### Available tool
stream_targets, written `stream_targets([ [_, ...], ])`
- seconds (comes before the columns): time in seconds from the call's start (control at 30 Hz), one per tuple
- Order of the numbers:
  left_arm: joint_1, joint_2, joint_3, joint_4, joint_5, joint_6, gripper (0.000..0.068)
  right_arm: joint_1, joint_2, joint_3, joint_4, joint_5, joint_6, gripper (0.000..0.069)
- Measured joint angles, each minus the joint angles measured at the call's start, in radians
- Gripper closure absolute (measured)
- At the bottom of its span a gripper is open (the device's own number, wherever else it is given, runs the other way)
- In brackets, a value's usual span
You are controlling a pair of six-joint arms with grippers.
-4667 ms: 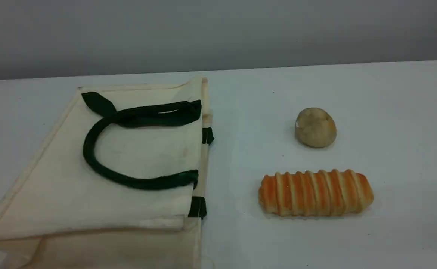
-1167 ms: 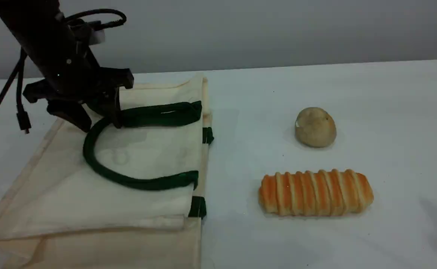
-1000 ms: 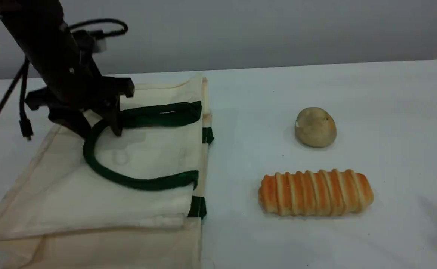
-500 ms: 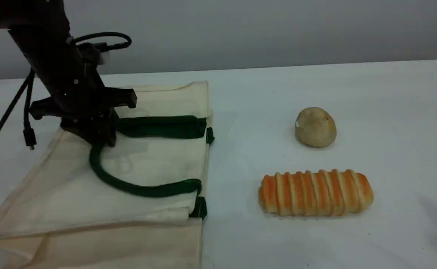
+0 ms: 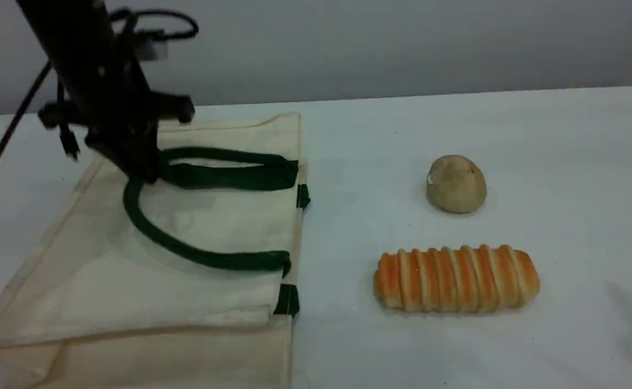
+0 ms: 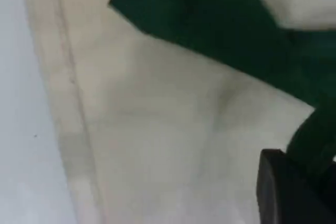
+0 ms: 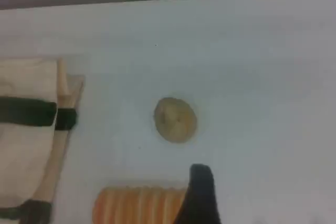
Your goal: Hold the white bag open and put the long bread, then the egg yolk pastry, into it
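The white bag [image 5: 197,232] lies flat on the left of the table, mouth toward the right. My left gripper [image 5: 143,168] is shut on its upper green handle [image 5: 229,174] near the bend and holds that strap a little off the fabric. The left wrist view is filled by cream cloth [image 6: 147,129], the green strap [image 6: 220,30] and one dark fingertip [image 6: 283,192]. The egg yolk pastry [image 5: 456,183] and the long bread [image 5: 456,279] rest to the right of the bag. In the right wrist view the pastry [image 7: 175,119] lies above and the long bread [image 7: 139,205] to the left of one fingertip [image 7: 200,195], which holds nothing.
The white table [image 5: 537,129] runs back to a grey wall. A cable [image 5: 68,143] dangles from the left arm beside the bag's far corner. A faint shadow falls on the table at the right edge.
The left gripper came down over the handle's bend, closed on the strap and rose slightly, pulling the upper strap up and left. Both breads stayed put.
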Motion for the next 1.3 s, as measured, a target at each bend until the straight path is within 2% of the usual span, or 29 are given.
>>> stream_targets([
  [0.2,0.000,-0.002,-0.218,-0.089,0.247,0.141,0.0602,0.000,0.000,0.000,0.001,-0.002,0.000,0.0143],
  [0.3,0.000,-0.009,-0.304,-0.134,0.301,0.168,0.0602,0.000,0.000,0.000,0.004,-0.007,0.000,0.0143],
  [0.57,-0.001,-0.100,-0.344,-0.164,0.307,0.243,0.0602,0.000,0.000,0.002,0.004,-0.006,0.000,0.0143],
  [0.87,-0.001,-0.237,-0.340,-0.282,0.307,0.434,0.0602,0.000,0.000,0.002,0.004,-0.018,0.000,0.0143],
  [1.07,-0.001,-0.302,-0.333,-0.287,0.306,0.531,0.0602,0.000,0.000,0.002,0.004,-0.013,-0.004,0.0143],
  [1.3,-0.001,-0.391,-0.281,-0.282,0.305,0.687,0.0602,0.000,0.000,0.002,0.004,0.015,-0.027,0.0143],
])
